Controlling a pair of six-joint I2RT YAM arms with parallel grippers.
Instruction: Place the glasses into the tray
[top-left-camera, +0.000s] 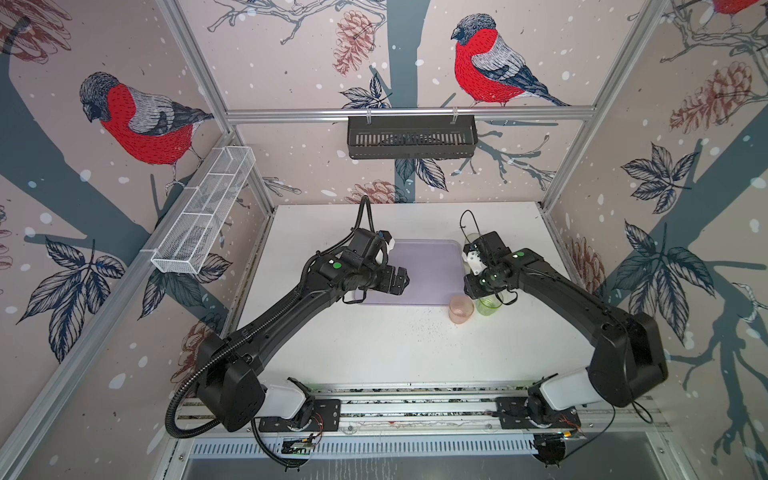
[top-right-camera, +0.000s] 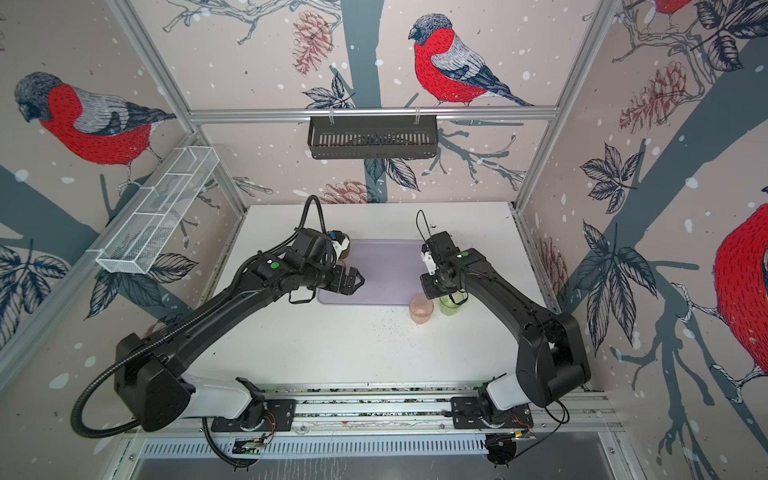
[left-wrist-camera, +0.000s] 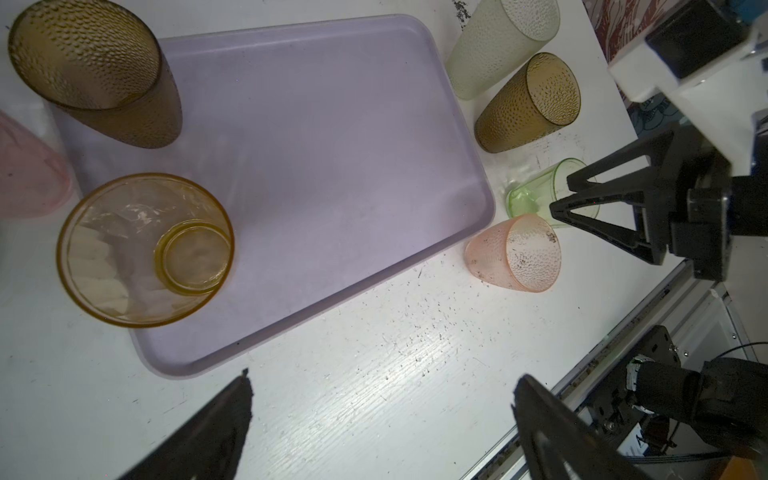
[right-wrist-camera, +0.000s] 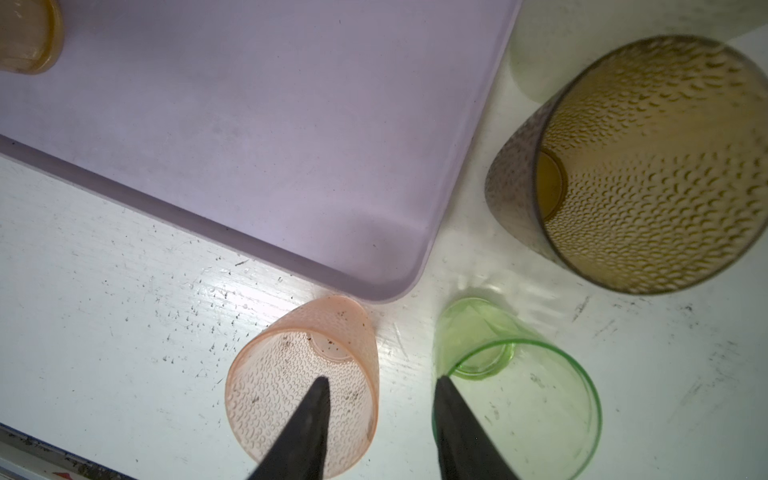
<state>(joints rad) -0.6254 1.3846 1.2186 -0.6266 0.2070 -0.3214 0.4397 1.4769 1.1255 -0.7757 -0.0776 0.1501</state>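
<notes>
Item: right gripper (right-wrist-camera: 378, 432), jaws parted, straddling the gap between pink tumbler (right-wrist-camera: 303, 399) and green tumbler (right-wrist-camera: 515, 395), gripping neither; both stand just outside lilac tray (right-wrist-camera: 249, 145), presumably awaiting pickup; left gripper (left-wrist-camera: 382, 428) wide open, moving

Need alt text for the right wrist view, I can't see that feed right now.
The right gripper hovers with its jaws apart, one fingertip over the pink glass, the other at the rim of the bright green glass. Both stand on the white table beside a corner of the lilac tray.
</notes>
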